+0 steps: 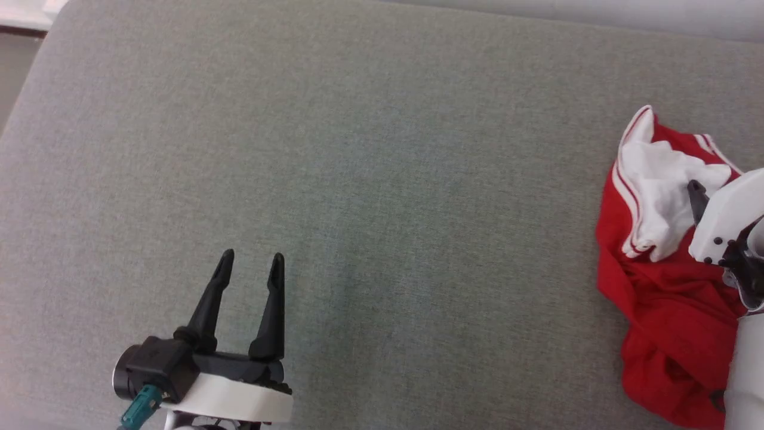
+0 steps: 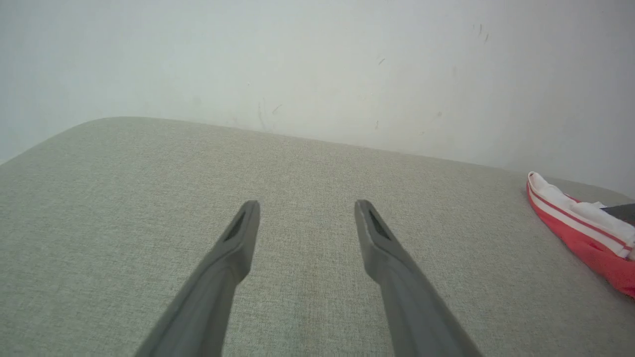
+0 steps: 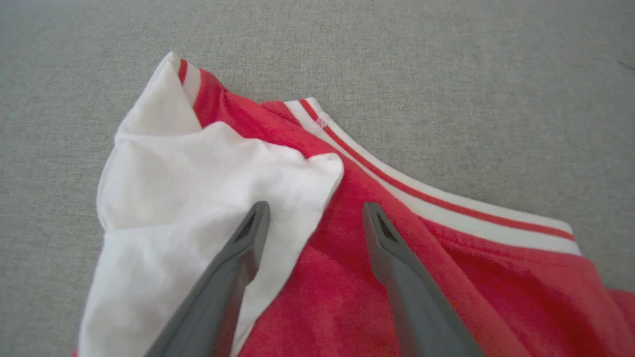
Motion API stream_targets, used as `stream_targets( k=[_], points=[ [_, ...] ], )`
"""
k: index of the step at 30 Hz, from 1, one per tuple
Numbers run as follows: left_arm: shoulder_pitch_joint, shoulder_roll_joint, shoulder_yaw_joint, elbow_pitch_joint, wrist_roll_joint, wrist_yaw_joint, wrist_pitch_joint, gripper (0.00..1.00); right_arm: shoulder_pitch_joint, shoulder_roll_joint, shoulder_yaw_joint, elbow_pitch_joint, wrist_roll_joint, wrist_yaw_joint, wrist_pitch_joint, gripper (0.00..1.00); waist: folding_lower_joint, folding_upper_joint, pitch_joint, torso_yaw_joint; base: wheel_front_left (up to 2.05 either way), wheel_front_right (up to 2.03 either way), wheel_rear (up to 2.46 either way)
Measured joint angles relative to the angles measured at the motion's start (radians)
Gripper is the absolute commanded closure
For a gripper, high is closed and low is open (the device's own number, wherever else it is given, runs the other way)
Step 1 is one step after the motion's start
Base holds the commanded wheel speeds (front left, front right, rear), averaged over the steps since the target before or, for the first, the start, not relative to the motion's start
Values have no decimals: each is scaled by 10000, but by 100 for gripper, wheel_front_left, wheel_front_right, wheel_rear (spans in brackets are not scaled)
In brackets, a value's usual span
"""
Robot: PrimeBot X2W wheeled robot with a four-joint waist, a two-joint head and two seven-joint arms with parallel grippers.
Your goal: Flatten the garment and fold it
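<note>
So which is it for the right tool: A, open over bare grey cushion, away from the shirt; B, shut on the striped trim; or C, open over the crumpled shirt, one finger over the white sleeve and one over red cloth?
C: in the right wrist view the right tool stands open over the garment, one finger across the white sleeve, the other across red cloth.

Garment (image 3: 342, 292): crumpled, red, white sleeve (image 3: 198, 183) folded over its left part, striped trim (image 3: 446, 210) along its far edge.
Right pincer (image 3: 315, 208): spread wide over garment, one finger over sleeve, the other over red cloth.
Grey fabric surface (image 3: 496, 99): all around garment.
</note>
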Motion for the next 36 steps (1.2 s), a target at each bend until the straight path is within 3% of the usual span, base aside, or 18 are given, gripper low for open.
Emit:
stream_targets(
  k=[3,4,5,6,7,8,15,20,27,31,36],
  points=[
    [-110,-2,-15,96,-54,-59,-46,0,-76,2,-201,288,-75,0,-59,0,0,0,180,152,0,0,0],
    [-154,-2,-17,121,-54,-59,-58,0,-121,-2,-234,341,-75,0,-127,16,0,0,229,197,0,0,0],
    [-187,-6,-19,148,-56,-61,-81,0,-175,-8,-253,380,-71,0,-165,56,-1,0,269,236,0,0,0],
    [-207,-8,-21,173,-56,-61,-84,0,-237,-8,-270,422,-56,2,-222,69,-1,0,302,269,0,0,0],
    [-211,-8,-19,199,-58,-59,-86,0,-302,-8,-267,456,-54,0,-270,90,0,0,326,296,0,0,0],
    [-211,-10,-23,228,-58,-61,-86,0,-359,-8,-249,474,-54,2,-339,100,0,0,337,314,0,0,0],
    [-208,-33,-31,343,-61,-58,-100,0,-388,0,153,192,-54,0,-485,100,-2,0,48,253,0,0,0],
    [-169,-86,-117,391,-63,-29,-134,0,-377,-13,1005,-445,-40,0,-288,100,-2,0,-363,179,0,0,0],
    [84,-140,-232,408,-65,48,-157,0,-379,-25,3521,-754,633,0,146,100,-4,0,-944,199,0,0,0],
    [194,-134,-263,453,-79,117,-134,0,-392,-25,5262,96,961,2,-109,100,-4,0,-1116,341,0,0,0],
    [199,-144,-387,589,-257,113,-69,0,-350,-8,6911,1785,2199,2,-1074,100,-4,0,-1156,661,0,0,0]
  ],
)
